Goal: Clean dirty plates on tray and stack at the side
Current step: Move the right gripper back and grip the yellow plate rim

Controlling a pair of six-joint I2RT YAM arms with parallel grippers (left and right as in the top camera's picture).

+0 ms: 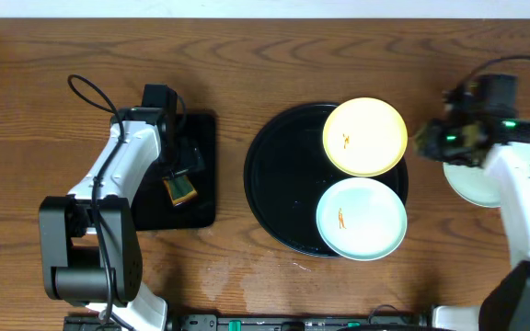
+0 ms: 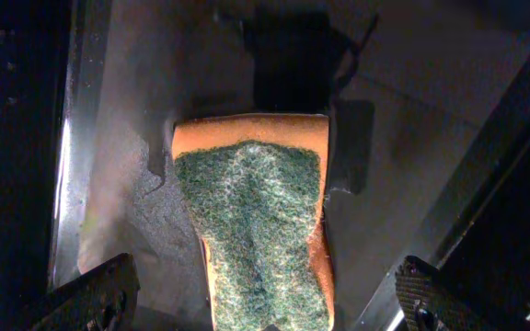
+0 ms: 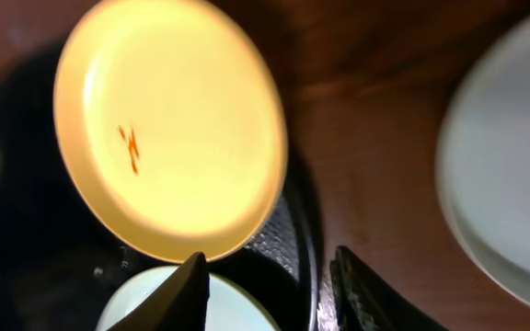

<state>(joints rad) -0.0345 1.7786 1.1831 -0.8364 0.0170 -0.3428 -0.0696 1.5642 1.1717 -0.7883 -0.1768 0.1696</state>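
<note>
Right gripper (image 3: 279,292): jaws spread, empty, just beside yellow plate (image 3: 168,138) rim. Left gripper (image 2: 260,305): spread over sponge (image 2: 256,230). Yellow plate and smeared mint plate (image 1: 361,218) lie on tray (image 1: 274,184); second mint plate (image 1: 472,184) off-tray, right. Plates probably light, rigid, slippery: pinch rim.

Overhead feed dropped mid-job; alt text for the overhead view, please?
A yellow plate and a mint plate, each smeared orange, sit on the round black tray; a third pale plate lies on the table to its right, partly under the right arm. The left end effector hangs over a sponge on a rectangular tray.
</note>
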